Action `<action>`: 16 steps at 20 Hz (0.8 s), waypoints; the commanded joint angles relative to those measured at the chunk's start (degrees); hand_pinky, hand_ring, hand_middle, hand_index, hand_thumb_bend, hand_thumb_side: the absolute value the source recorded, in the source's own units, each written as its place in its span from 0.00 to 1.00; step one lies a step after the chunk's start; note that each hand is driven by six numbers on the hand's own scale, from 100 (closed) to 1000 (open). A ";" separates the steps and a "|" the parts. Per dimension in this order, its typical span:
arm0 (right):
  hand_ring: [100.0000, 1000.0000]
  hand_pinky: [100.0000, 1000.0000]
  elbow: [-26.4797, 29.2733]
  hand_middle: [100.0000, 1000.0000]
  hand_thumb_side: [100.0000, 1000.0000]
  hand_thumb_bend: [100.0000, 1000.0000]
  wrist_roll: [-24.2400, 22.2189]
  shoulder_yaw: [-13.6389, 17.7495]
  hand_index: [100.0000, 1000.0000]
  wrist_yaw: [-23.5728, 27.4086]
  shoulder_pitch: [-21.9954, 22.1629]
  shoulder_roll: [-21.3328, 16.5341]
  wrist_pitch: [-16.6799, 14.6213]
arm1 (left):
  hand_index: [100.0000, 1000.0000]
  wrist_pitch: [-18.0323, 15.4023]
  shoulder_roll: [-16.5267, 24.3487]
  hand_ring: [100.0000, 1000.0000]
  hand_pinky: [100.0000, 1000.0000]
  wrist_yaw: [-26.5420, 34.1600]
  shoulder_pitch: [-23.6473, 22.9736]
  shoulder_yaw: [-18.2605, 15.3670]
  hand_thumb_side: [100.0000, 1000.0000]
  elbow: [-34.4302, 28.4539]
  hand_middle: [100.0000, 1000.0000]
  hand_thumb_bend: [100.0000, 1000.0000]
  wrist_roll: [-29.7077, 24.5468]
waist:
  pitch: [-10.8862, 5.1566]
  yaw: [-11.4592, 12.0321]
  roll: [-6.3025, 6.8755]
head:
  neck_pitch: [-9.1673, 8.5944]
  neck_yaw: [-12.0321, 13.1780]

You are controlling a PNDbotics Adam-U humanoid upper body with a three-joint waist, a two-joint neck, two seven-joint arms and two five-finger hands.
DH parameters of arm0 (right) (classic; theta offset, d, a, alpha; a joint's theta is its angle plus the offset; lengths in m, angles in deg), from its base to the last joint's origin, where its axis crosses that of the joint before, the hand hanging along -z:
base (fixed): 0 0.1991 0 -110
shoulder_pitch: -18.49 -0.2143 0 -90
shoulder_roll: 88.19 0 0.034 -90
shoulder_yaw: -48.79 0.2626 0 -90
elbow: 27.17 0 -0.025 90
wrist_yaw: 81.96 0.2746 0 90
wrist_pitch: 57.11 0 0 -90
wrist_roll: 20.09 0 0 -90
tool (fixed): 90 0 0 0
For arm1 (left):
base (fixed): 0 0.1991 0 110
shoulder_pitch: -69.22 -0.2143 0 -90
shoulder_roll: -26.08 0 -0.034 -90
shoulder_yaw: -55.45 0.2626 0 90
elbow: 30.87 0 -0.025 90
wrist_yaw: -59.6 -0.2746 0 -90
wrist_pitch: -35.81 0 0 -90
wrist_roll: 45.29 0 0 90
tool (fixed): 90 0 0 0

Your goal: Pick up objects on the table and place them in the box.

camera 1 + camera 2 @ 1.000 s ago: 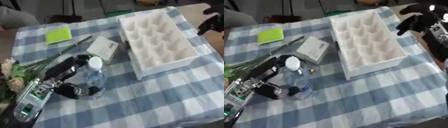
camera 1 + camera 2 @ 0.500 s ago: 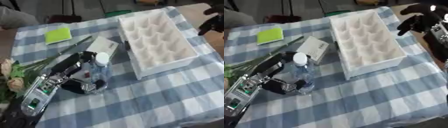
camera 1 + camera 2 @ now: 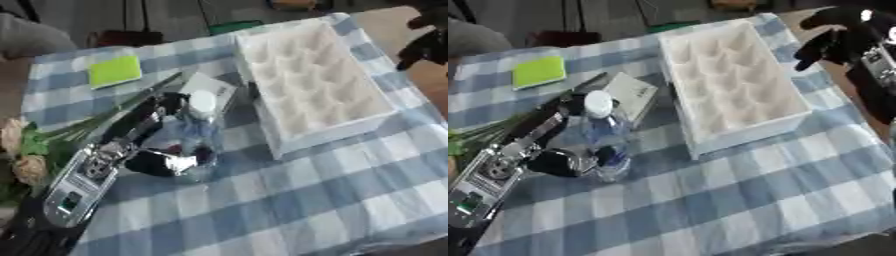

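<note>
A clear bottle (image 3: 604, 135) with a white cap is standing nearly upright, tilted a little, on the blue-and-white checked tablecloth (image 3: 737, 200), just left of the box (image 3: 732, 82). The left hand (image 3: 566, 160) is wrapping its dark fingers (image 3: 175, 162) round the lower part of the bottle, curling in from the left and front; the bottle's base seems to be at or just above the cloth, but whether it is touching cannot be told. The left forearm is running down toward the lower left corner, showing a silver joint and a small green panel.

The box is a white tray of many small round hollows, lying lengthwise away from the robot with its near corner close to the bottle. Every hollow that shows is holding nothing.

A small white carton (image 3: 630, 92) is lying flat just behind the bottle, between it and the box's left wall. A dark slim stick-like thing (image 3: 144, 95) is lying slantwise to the left of the carton. Farther back and left, a yellow-green pad (image 3: 538, 71) is resting flat on the cloth, well apart from the rest. Flowers (image 3: 22, 155) with pale blooms and green stems are lying at the left edge.

The right hand (image 3: 833, 37) is hanging at the upper right, beside the box's far right edge and touching nothing, its dark fingers bent downward with nothing between them.
</note>
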 commanded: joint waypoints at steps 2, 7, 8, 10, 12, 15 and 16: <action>0.58 0.51 0.36 0.71 0.64 0.00 0.09 0.34 0.79 0.47 -0.63 -0.89 -0.13 | 0.72 3.41 1.02 0.55 0.42 5.38 1.70 -2.46 0.35 -4.39 0.51 0.00 0.84 | -1.03 -0.18 -0.14 | -0.41 -0.06; 0.58 0.51 0.32 0.71 0.64 0.00 0.12 0.36 0.79 0.50 -0.57 -0.97 -0.07 | 0.72 8.59 3.97 0.55 0.43 13.19 4.31 -5.47 0.27 -11.63 0.51 0.01 1.58 | -1.19 -0.39 0.07 | -0.38 -0.22; 0.58 0.51 0.34 0.71 0.64 0.00 0.08 0.32 0.79 0.53 -0.60 -0.96 -0.05 | 0.72 9.48 4.55 0.55 0.43 14.39 5.22 -5.90 0.27 -12.52 0.51 0.01 1.77 | -1.25 -0.54 0.13 | -0.40 -0.13; 0.58 0.51 0.38 0.71 0.64 0.00 -0.01 0.21 0.79 0.63 -0.70 -0.92 -0.02 | 0.72 10.83 5.43 0.55 0.43 16.04 6.85 -6.23 0.26 -13.20 0.51 0.03 1.96 | -1.30 -0.94 0.18 | -0.45 0.05; 0.58 0.52 0.41 0.72 0.64 0.00 -0.09 0.09 0.79 0.71 -0.81 -0.89 0.02 | 0.72 11.56 6.06 0.55 0.42 16.91 8.70 -5.90 0.28 -12.61 0.52 0.03 1.91 | -1.29 -1.58 0.24 | -0.51 0.40; 0.58 0.51 0.21 0.72 0.64 0.00 0.37 0.29 0.79 0.54 -0.88 -0.82 0.24 | 0.73 11.90 6.40 0.54 0.41 17.73 11.11 -4.79 0.32 -9.48 0.52 0.01 1.83 | -1.15 -2.74 0.38 | -0.73 1.01; 0.58 0.51 0.35 0.72 0.64 0.00 0.47 0.30 0.79 0.53 -0.93 -0.88 0.14 | 0.73 11.80 6.42 0.54 0.41 17.63 11.98 -4.50 0.35 -8.00 0.52 0.01 1.97 | -1.06 -3.42 0.48 | -0.80 1.30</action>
